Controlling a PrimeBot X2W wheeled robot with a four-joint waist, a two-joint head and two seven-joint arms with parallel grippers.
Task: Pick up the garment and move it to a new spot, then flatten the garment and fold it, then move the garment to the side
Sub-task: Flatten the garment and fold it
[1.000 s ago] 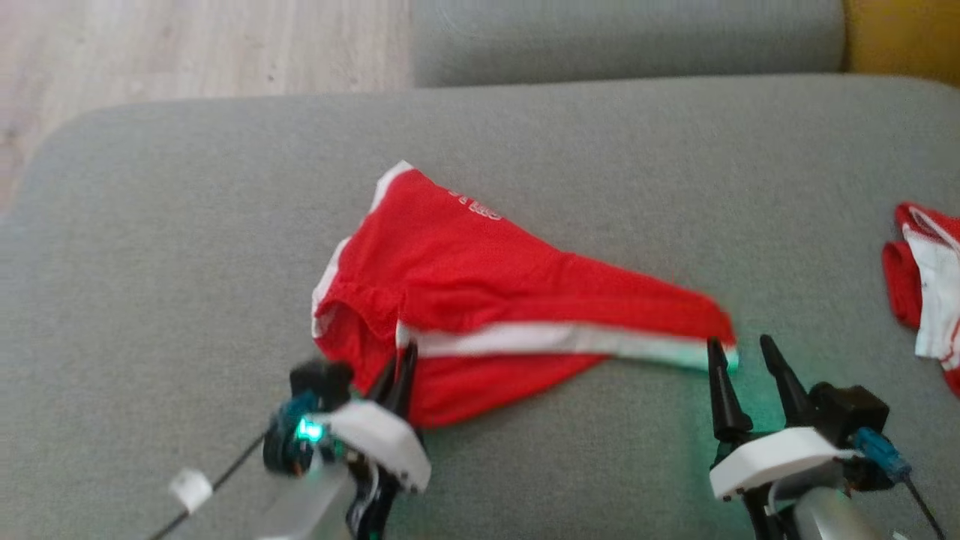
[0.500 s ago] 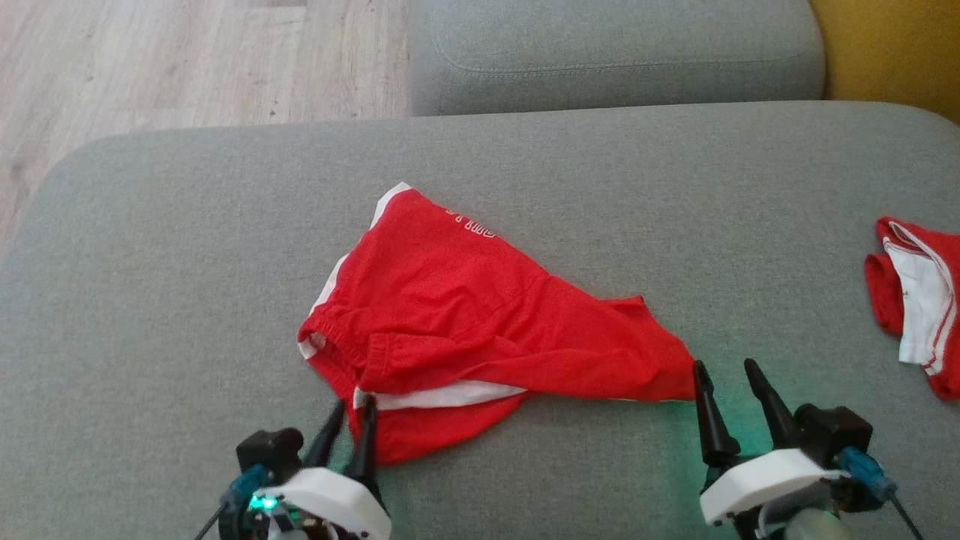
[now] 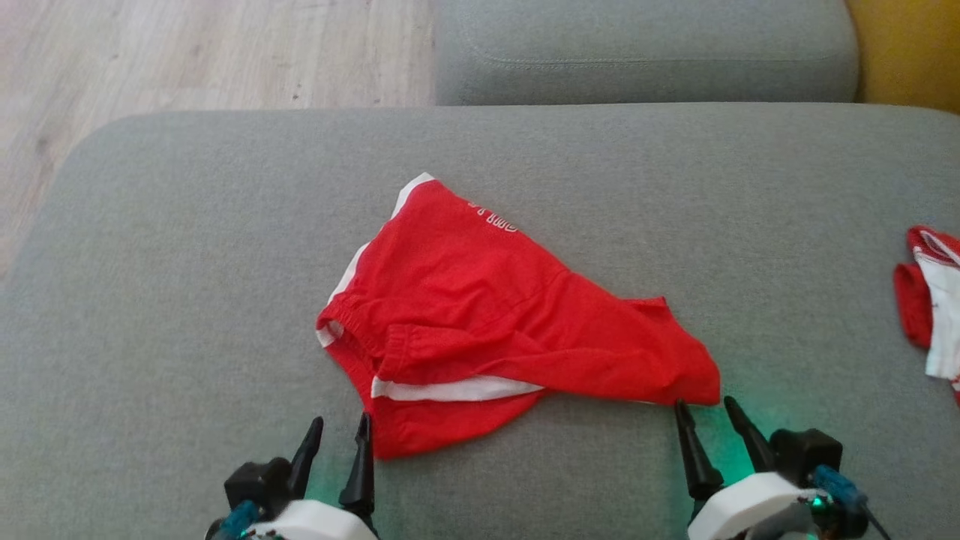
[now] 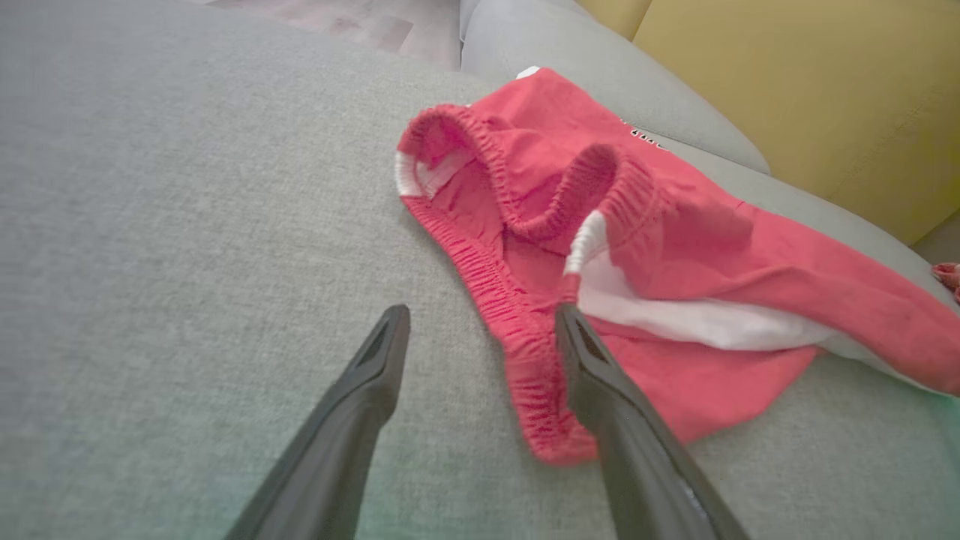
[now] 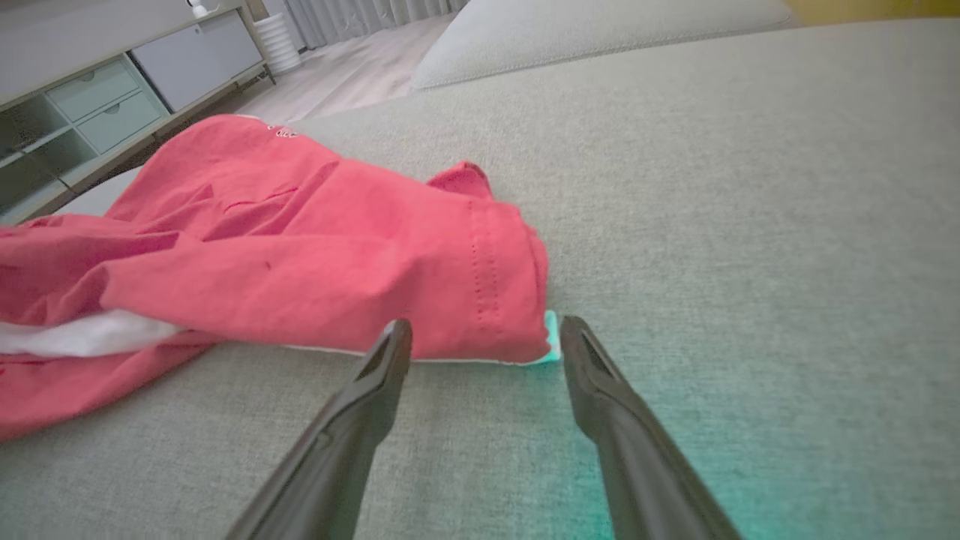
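Jaws now off garment (image 3: 487,315) (red, rumpled)

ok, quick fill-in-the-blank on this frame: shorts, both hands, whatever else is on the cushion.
1. The crumpled red fabric shorts with white stripes lie on a ____ fabric cushion.
2. The left hand and right hand are both ____, holding nothing.
3. A small red-and-white garment lies far to the robot's ____ side.
Missing words: grey; open; right.
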